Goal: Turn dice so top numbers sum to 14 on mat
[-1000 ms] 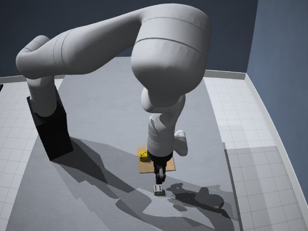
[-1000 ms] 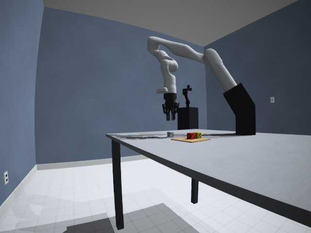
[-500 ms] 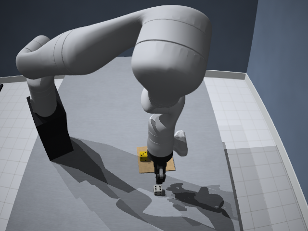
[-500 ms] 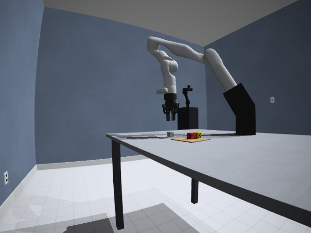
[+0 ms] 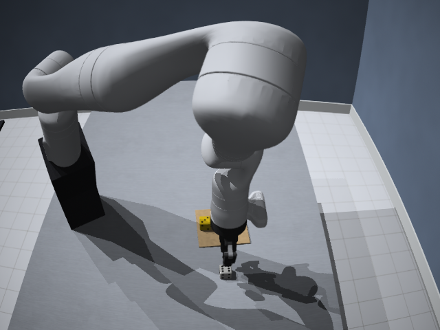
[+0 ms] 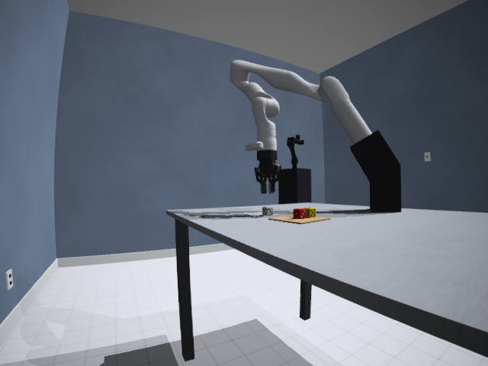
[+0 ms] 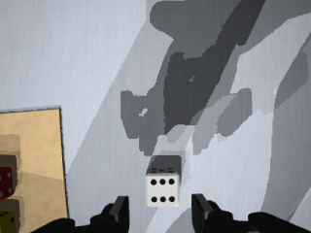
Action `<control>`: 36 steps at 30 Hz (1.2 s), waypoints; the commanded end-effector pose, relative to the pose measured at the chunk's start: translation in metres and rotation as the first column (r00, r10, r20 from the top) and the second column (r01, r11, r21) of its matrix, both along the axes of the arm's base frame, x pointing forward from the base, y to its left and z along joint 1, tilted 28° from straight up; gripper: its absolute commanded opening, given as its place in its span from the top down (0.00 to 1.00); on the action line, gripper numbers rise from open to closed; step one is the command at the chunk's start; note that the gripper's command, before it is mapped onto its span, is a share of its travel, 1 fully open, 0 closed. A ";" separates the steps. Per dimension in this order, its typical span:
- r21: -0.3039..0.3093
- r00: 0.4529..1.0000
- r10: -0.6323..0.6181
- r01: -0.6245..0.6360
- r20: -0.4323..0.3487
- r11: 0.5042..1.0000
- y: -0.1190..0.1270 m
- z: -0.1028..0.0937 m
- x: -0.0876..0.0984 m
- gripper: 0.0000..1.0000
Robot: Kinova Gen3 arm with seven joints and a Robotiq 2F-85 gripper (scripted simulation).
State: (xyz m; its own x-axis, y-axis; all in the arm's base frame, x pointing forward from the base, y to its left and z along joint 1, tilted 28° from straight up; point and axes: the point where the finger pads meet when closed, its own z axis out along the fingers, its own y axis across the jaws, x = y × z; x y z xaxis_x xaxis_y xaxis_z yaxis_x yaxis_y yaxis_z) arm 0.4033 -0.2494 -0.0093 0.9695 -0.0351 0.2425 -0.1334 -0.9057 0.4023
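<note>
The white die [image 5: 225,272] [image 6: 268,210] [image 7: 162,189], six uppermost, is seen on the table [image 5: 149,184] [image 6: 354,236] [image 7: 97,49], off the mat [image 5: 205,240] [image 6: 299,219] [image 7: 44,146]. In the top view the red die [image 6: 299,213] [image 7: 5,183] is hidden by the arm [image 5: 229,202] [image 6: 265,130]; in the exterior view it is shown beside the yellow die [image 5: 205,222] [image 6: 310,212] [image 7: 7,221], on the mat. Both are cut off in the wrist view. The gripper [image 5: 229,260] [image 6: 268,192] [image 7: 160,209] is pointed down above the white die, jaws parted partway, nothing held.

Over the last half second I have brought my gripper [image 5: 229,262] [image 6: 268,192] [image 7: 160,209] down slightly, so that it now hangs a little closer above the white die [image 5: 225,272] [image 6: 268,210] [image 7: 162,190] than it did at either earlier moment.
</note>
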 end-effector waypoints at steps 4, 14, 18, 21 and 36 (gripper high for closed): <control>-0.005 1.000 -0.006 0.006 0.003 1.000 -0.008 -0.009 0.002 0.54; -0.005 1.000 -0.006 0.006 0.003 1.000 -0.013 -0.021 0.004 0.54; -0.005 1.000 -0.006 0.006 0.003 1.000 -0.016 -0.026 0.005 0.54; -0.005 1.000 -0.006 0.006 0.003 1.000 -0.017 -0.029 0.006 0.54; -0.005 1.000 -0.006 0.006 0.003 1.000 -0.019 -0.034 0.007 0.54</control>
State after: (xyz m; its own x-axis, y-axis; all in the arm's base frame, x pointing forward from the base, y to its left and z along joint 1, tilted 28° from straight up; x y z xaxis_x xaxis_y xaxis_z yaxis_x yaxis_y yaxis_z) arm 0.4091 -0.2644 -0.0436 0.9700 -0.0372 0.2401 -0.1340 -0.9062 0.4011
